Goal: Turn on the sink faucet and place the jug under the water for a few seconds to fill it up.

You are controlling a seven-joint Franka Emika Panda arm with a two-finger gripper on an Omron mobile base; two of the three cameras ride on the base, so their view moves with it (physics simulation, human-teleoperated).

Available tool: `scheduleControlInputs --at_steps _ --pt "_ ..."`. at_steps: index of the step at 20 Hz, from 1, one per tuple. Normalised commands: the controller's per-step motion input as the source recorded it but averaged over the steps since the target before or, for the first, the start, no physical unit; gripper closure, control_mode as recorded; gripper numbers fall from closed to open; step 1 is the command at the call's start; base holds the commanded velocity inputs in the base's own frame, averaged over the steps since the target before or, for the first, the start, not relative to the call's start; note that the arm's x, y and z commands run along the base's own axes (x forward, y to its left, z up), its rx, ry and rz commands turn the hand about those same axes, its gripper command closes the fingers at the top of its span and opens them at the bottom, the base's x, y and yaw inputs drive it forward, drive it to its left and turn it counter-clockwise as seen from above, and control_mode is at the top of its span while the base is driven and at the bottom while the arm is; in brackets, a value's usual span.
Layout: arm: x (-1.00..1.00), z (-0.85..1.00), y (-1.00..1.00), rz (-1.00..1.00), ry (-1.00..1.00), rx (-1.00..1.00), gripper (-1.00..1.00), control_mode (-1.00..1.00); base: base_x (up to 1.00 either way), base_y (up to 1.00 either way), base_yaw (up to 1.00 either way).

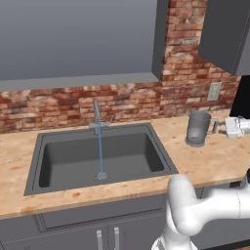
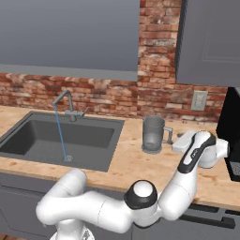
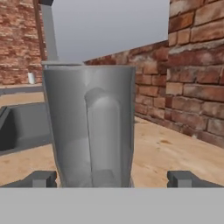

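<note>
With water (image 1: 100, 146) already running, the wide-open gripper (image 3: 112, 178) lines up on the translucent grey glass jug's (image 1: 197, 128) handle, apparently without contact, for carrying.

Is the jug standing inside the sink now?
No, the jug stands on the counter, right of the sink.

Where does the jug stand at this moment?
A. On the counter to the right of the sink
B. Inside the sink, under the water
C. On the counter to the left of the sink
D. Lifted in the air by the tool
A: the jug stands upright on the counter, right of the sink, while the open tool faces its handle side.
</note>
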Motion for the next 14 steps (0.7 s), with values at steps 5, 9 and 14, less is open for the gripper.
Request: scheduleControlInputs --at_steps 5,9,14 --pt "0.06 -0.01 0.04 0.01 -0.01 -0.04 -1.0 -1.0 0.0 0.0 0.0" --pt "0.0 0.0 0.27 0.0 -0.02 -0.07 -1.0 -1.0 0.0 0.0 0.0" --pt "0.0 0.0 0.24 0.0 -0.01 -0.07 -1.0 -1.0 0.0 0.0 0.0"
